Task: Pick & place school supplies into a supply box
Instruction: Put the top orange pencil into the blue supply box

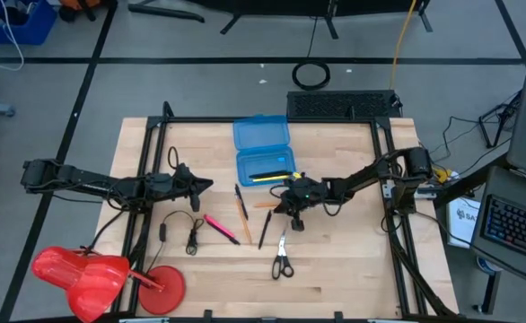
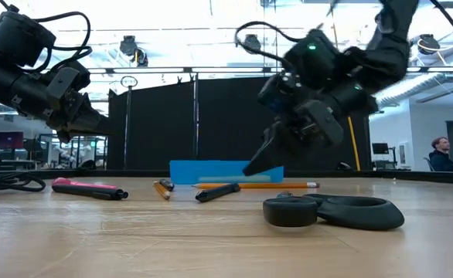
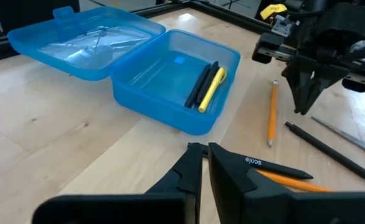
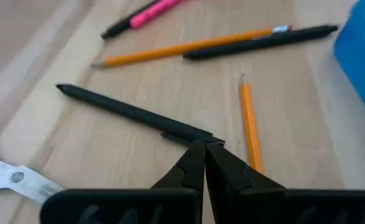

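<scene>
Table [image 1: 335, 278], seen from above. Box [image 1: 265, 164], upper centre, lid open, already holds two black pens and a yellow one. Right gripper [image 1: 293, 213], fingers closed and empty, hovers at centre. Left gripper [image 1: 205, 187], fingers closed and empty, waits at centre left. Scissors [image 1: 282, 260] lie below centre. Black pen [image 1: 264, 230] lies just left of and below the right fingertips, long axis near vertical; the right arm is nearer. Pencil, the likely next pick, lies crosswise just left.
</scene>
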Robot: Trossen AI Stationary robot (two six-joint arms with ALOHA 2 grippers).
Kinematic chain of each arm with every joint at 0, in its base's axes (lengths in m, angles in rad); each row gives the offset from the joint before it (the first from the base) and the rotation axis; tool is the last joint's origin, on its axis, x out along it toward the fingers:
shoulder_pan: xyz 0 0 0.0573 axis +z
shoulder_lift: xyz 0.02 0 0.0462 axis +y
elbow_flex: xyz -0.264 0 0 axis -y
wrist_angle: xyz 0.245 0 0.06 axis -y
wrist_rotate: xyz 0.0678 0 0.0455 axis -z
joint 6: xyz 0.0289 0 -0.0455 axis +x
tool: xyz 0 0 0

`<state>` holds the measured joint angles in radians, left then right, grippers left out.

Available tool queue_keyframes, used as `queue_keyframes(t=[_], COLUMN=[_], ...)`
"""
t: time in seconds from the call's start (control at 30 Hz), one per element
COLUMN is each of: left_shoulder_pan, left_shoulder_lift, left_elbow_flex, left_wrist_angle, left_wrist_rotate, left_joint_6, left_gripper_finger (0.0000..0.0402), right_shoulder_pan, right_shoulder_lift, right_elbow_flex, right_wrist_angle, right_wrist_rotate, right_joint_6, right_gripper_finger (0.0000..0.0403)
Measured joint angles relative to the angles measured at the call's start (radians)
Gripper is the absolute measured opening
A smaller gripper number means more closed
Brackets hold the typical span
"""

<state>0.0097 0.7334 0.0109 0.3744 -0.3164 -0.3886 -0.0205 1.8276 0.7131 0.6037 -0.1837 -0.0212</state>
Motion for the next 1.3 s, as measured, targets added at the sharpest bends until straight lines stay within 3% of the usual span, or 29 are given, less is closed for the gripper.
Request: queue_keyframes(t=[0.27, 0.4, 0.53, 0.77, 0.9, 1.3], left_shoulder_pan=[0.000, 0.000, 0.000, 0.000, 0.000, 0.000], left_shoulder_lift=[0.000, 0.000, 0.000, 0.000, 0.000, 0.000], left_elbow_flex=[0.000, 0.000, 0.000, 0.000, 0.000, 0.000], left_wrist_angle=[0.002, 0.002, 0.002, 0.004, 0.003, 0.003], left_wrist_rotate=[0.000, -0.008, -0.008, -0.008, -0.008, -0.008], left_joint_6=[-0.003, -0.003, -0.007, -0.007, -0.007, -0.013], left_gripper_finger=[0.0031, 0.0031, 0.0031, 0.0031, 0.0031, 0.0031], right_shoulder_pan=[0.004, 0.011, 0.033, 0.048, 0.045, 0.018], right_shoulder_lift=[-0.013, -0.012, -0.011, -0.011, -0.011, 0.015], right_elbow_flex=[-0.209, -0.272, -0.326, -0.424, -0.464, -0.468], right_wrist_angle=[0.382, 0.455, 0.448, 0.634, 0.630, 0.612], right_wrist_rotate=[0.081, 0.112, 0.212, 0.271, 0.322, 0.308], right_joint_6=[0.052, 0.062, 0.062, 0.066, 0.066, 0.107], right_gripper_finger=[0.0079, 0.0117, 0.0141, 0.0150, 0.0147, 0.0146])
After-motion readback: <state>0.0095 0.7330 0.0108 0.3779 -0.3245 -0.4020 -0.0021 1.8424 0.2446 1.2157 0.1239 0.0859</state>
